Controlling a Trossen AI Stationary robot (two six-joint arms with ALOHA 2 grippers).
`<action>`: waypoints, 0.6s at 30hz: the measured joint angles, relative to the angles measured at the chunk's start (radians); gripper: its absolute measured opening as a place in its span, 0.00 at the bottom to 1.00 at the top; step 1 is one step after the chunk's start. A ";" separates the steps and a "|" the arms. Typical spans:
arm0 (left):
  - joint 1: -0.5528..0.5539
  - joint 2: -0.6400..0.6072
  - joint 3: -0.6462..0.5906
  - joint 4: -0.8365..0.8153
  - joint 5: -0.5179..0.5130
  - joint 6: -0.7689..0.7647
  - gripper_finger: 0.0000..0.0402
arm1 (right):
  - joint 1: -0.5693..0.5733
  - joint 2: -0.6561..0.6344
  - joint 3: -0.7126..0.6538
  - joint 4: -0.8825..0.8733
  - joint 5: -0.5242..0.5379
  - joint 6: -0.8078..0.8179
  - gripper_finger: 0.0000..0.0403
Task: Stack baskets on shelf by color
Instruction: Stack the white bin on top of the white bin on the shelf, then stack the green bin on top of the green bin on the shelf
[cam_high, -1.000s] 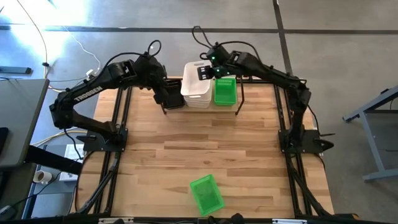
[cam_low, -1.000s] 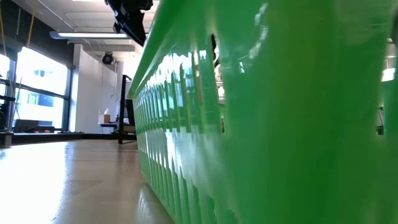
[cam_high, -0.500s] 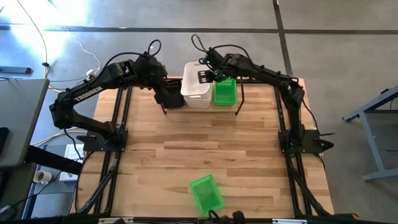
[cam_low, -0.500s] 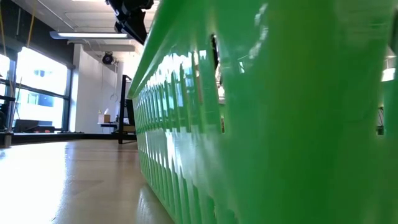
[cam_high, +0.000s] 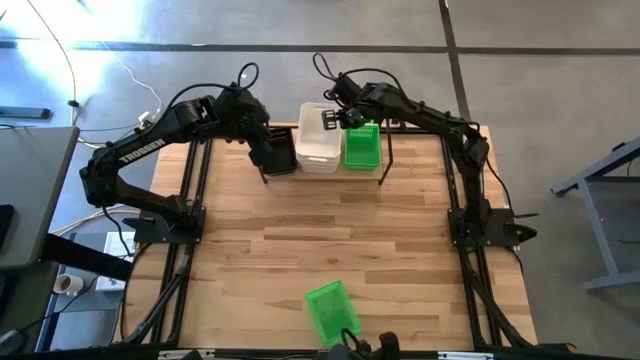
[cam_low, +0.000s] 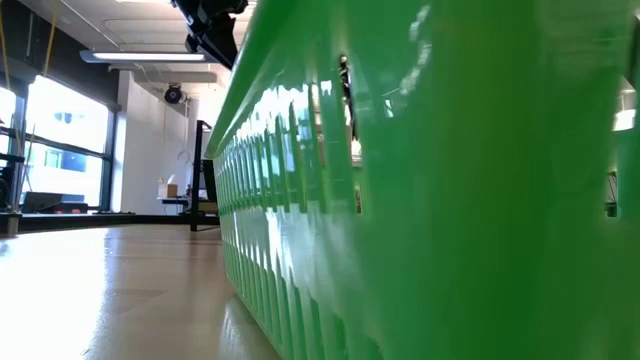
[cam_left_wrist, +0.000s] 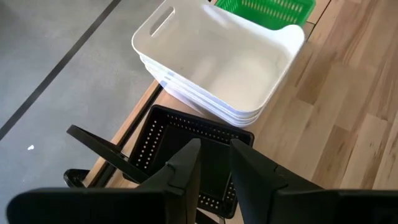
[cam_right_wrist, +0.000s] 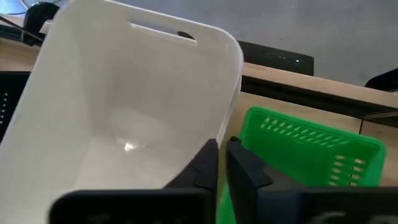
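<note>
Wooden table (cam_high: 330, 230), grey floor beyond. Shelf (cam_high: 385, 150) at upper centre of the high view holds black baskets (cam_high: 279, 152), white baskets (cam_high: 318, 150) and green baskets (cam_high: 361, 147) side by side. 1 loose green basket (cam_high: 331, 310) sits bottom centre. Left gripper (cam_left_wrist: 214, 163) hovers above the black basket. Right gripper (cam_right_wrist: 222, 163) is closed, empty, above the white-green boundary.

Wooden table (cam_high: 400, 230), lone green basket (cam_high: 331, 309) near front edge, shelf (cam_high: 385, 152) at back
</note>
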 joint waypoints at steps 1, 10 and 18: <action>0.000 0.000 0.000 0.000 0.000 0.000 0.19 | -0.002 0.000 0.000 0.000 0.000 -0.006 0.02; 0.000 0.000 0.000 0.000 0.000 0.000 0.19 | 0.001 -0.002 0.038 -0.074 -0.023 -0.068 0.04; 0.000 0.001 0.000 -0.025 0.001 0.000 0.19 | 0.131 -0.006 0.189 -0.321 0.014 -0.207 0.01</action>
